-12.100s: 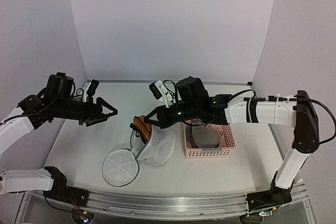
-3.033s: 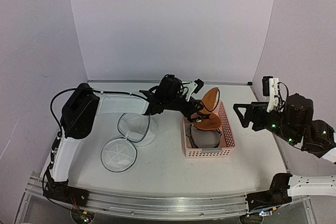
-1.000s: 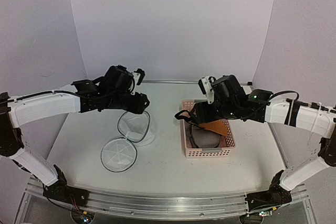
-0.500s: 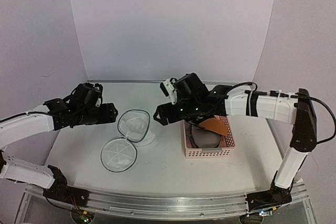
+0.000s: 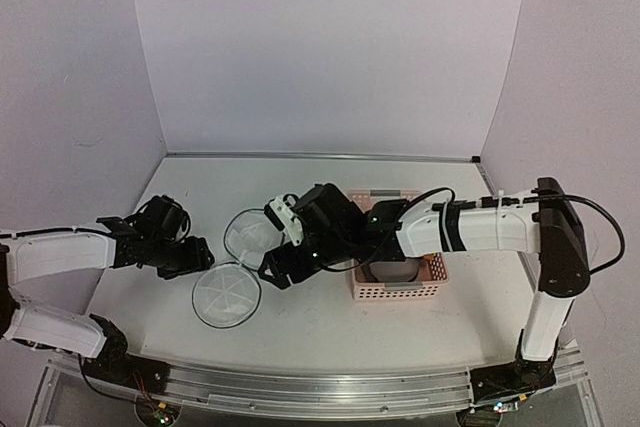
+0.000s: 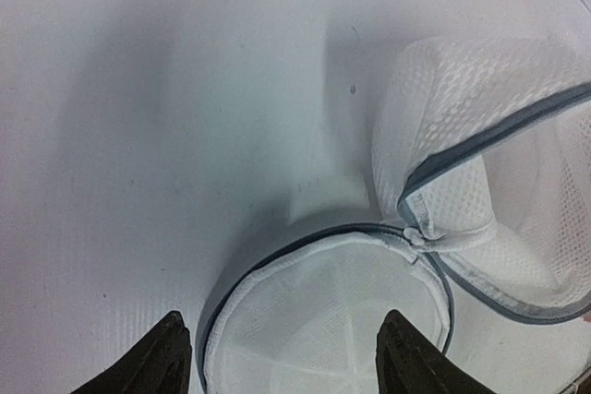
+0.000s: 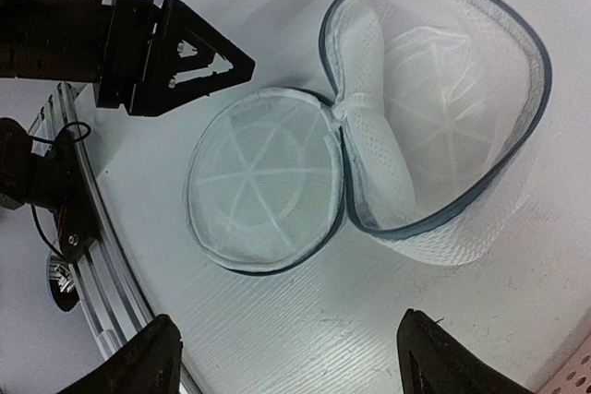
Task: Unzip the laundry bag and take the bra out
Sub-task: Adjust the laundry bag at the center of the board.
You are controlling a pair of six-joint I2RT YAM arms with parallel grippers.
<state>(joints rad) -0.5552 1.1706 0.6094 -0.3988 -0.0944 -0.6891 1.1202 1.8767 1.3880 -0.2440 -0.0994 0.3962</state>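
Note:
The laundry bag lies unzipped on the table. Its mesh body gapes open and shows nothing inside, and its round lid is folded flat beside it on a hinge. My left gripper is open just left of the lid. Its fingers straddle the lid and hold nothing. My right gripper hovers open over the table right of the lid, empty. The right wrist view also shows the left gripper. The bra is hidden.
The pink basket stands right of the bag, mostly covered by my right forearm, with a grey item inside. One basket corner shows in the right wrist view. The table's front rail runs close in front of the lid.
My right arm swung left and down from the basket to the bag and opened wider. My left arm drew back and dropped beside the lid. The orange bra in the basket is now covered.

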